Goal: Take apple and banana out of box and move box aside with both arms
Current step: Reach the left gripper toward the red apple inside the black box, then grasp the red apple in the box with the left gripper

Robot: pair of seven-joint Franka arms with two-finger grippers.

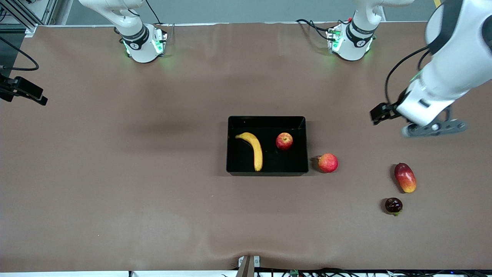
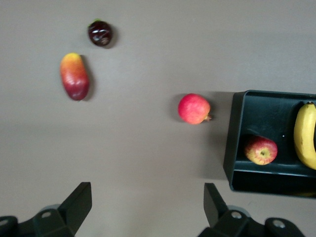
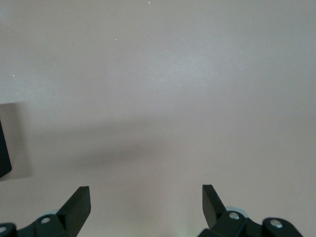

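Observation:
The black tray [image 1: 284,163] lies at the table's middle. The yellow banana [image 1: 255,148] and the red apple [image 1: 284,141] lie inside it, apart from each other. All three also show in the left wrist view: tray [image 2: 238,133], banana [image 2: 306,136], apple [image 2: 260,150]. My left gripper [image 2: 148,197] is open and empty, up in the air over bare table toward the left arm's end; its wrist [image 1: 426,109] shows in the front view. My right gripper [image 3: 146,200] is open and empty over bare table, with a tray corner [image 3: 2,153] at the edge of its view.
A pinkish-red round fruit [image 1: 328,162] lies on the table just beside the tray, toward the left arm's end. A red-yellow mango [image 1: 405,177] and a small dark fruit [image 1: 393,205] lie farther toward that end, nearer the front camera. A black device [image 1: 23,90] juts in at the right arm's end.

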